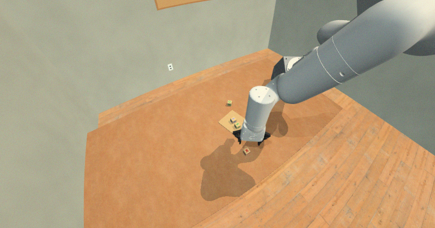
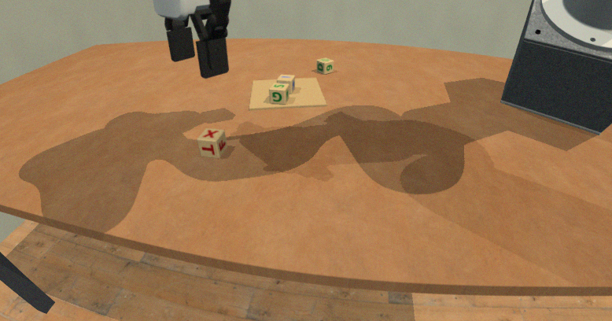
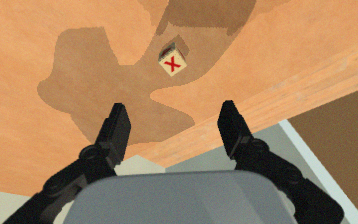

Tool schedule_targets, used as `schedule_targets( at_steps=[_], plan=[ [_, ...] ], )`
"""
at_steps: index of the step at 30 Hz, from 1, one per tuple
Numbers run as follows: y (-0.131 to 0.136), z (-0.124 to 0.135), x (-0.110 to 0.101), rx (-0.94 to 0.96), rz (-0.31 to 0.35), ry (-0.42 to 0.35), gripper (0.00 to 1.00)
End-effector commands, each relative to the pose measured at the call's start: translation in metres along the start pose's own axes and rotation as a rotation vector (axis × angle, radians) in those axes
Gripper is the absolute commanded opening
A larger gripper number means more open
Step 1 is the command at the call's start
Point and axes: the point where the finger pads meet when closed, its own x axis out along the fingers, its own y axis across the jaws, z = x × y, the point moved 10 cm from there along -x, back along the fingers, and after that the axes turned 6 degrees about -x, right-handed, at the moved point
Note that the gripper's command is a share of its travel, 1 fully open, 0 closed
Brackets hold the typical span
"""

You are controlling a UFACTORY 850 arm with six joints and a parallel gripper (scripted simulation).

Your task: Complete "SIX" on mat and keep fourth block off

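A block with a red X on top (image 2: 211, 142) lies on the table off the mat, in shadow; it also shows in the wrist view (image 3: 172, 63) and in the top view (image 1: 246, 150). The tan mat (image 2: 286, 94) holds two blocks one behind the other: one with a green S on top (image 2: 278, 92) and one with a blue letter on top (image 2: 285, 81). A fourth block with green letters (image 2: 325, 65) lies off the mat behind it. My gripper (image 2: 197, 57) (image 3: 174, 113) is open and empty, high above the table, up and to the left of the X block.
The robot's dark base (image 2: 561, 57) stands at the right. The table's curved front edge runs near the X block, with wooden floor beyond it. The arm's shadows fall across the table's middle.
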Motion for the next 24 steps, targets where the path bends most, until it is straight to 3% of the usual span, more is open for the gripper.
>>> schedule_targets(
  at_steps=[1, 24],
  plan=[
    [-0.001, 0.002, 0.003, 0.138, 0.006, 0.011, 1.0],
    [-0.001, 0.001, 0.021, 0.714, 0.002, 0.013, 1.0]
  ],
)
